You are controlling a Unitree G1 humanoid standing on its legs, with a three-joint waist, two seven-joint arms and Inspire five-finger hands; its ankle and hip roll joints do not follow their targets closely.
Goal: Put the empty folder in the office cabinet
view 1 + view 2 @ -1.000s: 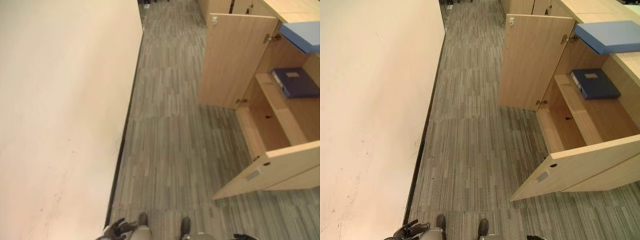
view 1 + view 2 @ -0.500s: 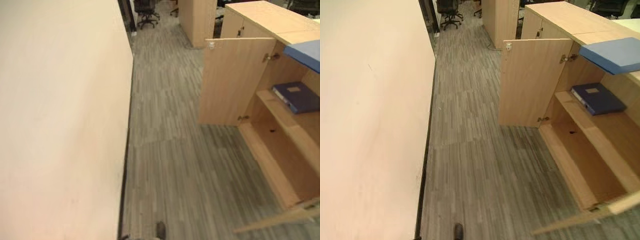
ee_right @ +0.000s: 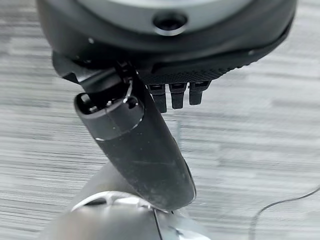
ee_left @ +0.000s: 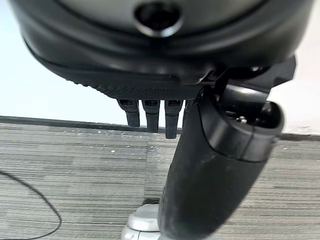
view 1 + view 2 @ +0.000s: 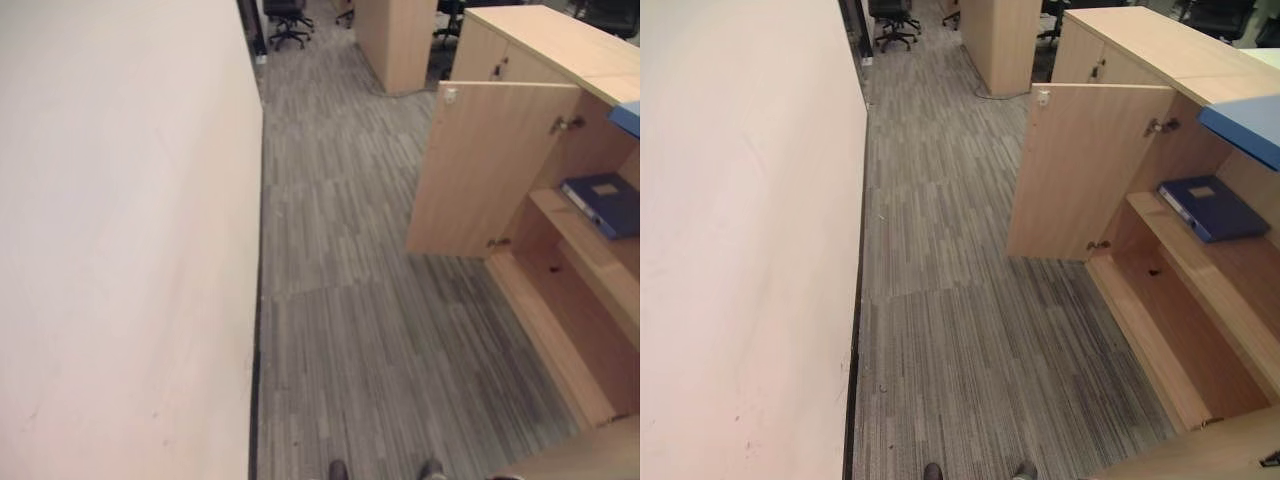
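Office cabinet point(image 5: 1160, 250): light wood, standing open at the right of the head views; its far door point(image 5: 1080, 170) is swinging out over the floor, and the edge of a near door point(image 5: 1200, 455) is showing at the lower right corner.
Dark blue folder point(image 5: 1212, 207): lying flat on the cabinet's upper shelf point(image 5: 1210, 270), toward the back; whether it is empty cannot be told.
Light blue folder point(image 5: 1245, 128): sitting on the cabinet's top surface, its near edge overhanging the opening above the dark blue one.
Lower compartment point(image 5: 1185, 340): nothing is lying in the part that is showing.
Left hand point(image 4: 215, 165): hanging over the striped grey carpet near the wall's dark skirting; fingers point(image 4: 151, 115) pointing straight down, thumb standing out in front, holding nothing.
Right hand point(image 3: 137, 145): hanging over the carpet; fingers point(image 3: 177, 95) extending straight, thumb relaxed, carrying nothing.
Floor point(image 5: 940, 260): grey striped carpet running along a pale wall point(image 5: 740, 240) on the left.
Background: office chair point(image 5: 890, 15) standing at the far end of the aisle, beside another light wood cabinet point(image 5: 1002, 40).
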